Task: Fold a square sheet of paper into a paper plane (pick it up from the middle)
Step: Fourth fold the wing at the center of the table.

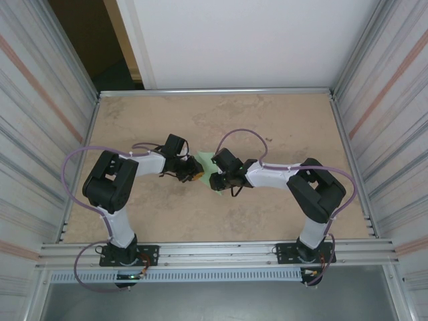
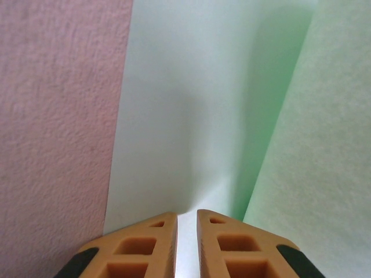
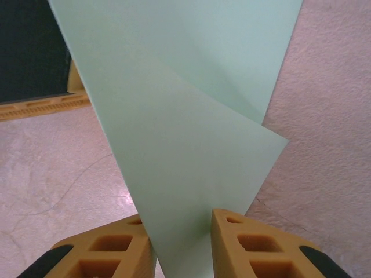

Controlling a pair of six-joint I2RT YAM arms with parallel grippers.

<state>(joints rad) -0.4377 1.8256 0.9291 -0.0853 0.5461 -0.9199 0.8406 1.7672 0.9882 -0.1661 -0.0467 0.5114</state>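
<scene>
The square sheet of paper [image 1: 206,162], pale mint green, lies partly folded up on the table between the two arms at the middle. In the left wrist view the paper [image 2: 191,116] runs up from my left gripper [image 2: 186,215], whose orange fingers stand over it with a narrow gap between them, and the sheet is smooth at the tips. From above, the left gripper [image 1: 192,175] faces the right gripper [image 1: 217,180] closely. In the right wrist view the paper [image 3: 185,145] shows a diagonal folded flap and stands between the fingers of my right gripper [image 3: 177,223], which are visibly apart.
The tan table [image 1: 267,120] is boxed in by ribbed metal walls [image 1: 381,100] on both sides and a white panel at the back. A metal rail [image 1: 214,251] runs along the near edge by the arm bases. A dark opening [image 1: 87,40] lies at the back left.
</scene>
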